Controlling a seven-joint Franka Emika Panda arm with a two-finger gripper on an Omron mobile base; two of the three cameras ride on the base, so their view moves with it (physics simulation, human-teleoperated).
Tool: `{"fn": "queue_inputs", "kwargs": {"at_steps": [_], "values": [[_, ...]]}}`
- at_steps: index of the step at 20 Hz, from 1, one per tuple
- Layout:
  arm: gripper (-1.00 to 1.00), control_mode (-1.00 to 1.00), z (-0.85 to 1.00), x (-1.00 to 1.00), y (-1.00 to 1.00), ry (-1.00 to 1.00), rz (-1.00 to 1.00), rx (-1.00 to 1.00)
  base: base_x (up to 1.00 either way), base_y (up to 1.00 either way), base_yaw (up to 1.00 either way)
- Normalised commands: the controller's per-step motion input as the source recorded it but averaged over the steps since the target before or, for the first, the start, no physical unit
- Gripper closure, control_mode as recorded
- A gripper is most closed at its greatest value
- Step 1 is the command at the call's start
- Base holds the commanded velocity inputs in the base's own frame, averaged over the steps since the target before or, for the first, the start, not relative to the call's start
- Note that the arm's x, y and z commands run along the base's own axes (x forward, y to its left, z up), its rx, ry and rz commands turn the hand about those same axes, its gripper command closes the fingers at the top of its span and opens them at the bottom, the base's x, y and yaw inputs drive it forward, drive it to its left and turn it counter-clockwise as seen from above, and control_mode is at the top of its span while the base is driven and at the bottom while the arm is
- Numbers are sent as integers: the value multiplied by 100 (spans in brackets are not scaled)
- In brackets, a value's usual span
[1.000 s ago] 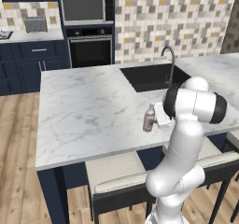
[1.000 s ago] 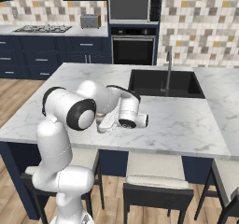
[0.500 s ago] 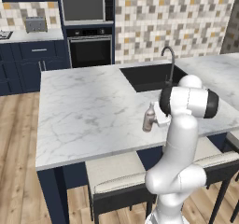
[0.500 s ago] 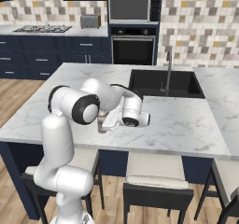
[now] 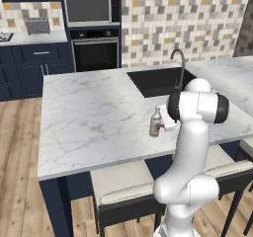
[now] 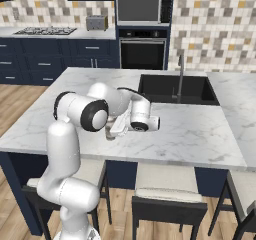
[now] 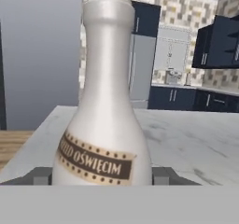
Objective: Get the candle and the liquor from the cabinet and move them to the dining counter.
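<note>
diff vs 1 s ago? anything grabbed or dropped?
The arm's elbow has shifted slightly over the dining counter; nothing was grabbed or dropped that the views show. The liquor stands upright at the same spot near the sink, right in front of the gripper, its fingers flanking the bottle's middle. Base unmoved.

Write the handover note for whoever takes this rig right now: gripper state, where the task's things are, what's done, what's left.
Gripper: level with the liquor, one fingertip showing on each side of its middle; whether the fingers press on the glass cannot be told.
Liquor: upright on the dining counter, near the front edge, in front of the black sink as seen from the left base view.
Done: the bottle is at the dining counter.
Left: confirm release and back the hand off without tipping the bottle. Then locate the candle, which still has to reach this counter.
</note>
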Motion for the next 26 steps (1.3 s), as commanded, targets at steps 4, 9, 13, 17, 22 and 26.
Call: {"fn": "queue_inputs", "kwargs": {"at_steps": [4, 9, 13, 17, 22, 26], "values": [[100, -100, -32, 3, 24, -13, 0, -15, 0, 0, 0], [100, -100, -33, 20, 15, -9, 0, -9, 0, 0, 0], [100, -100, -36, 9, 0, -4, 0, 0, 0, 0, 0], [100, -100, -45, 2, 0, -3, 0, 0, 0, 0, 0], [100, -100, -47, -1, 0, -6, 0, 5, 0, 0, 0], [100, -100, -48, 0, 0, -5, 1, 6, 0, 0, 0]]}}
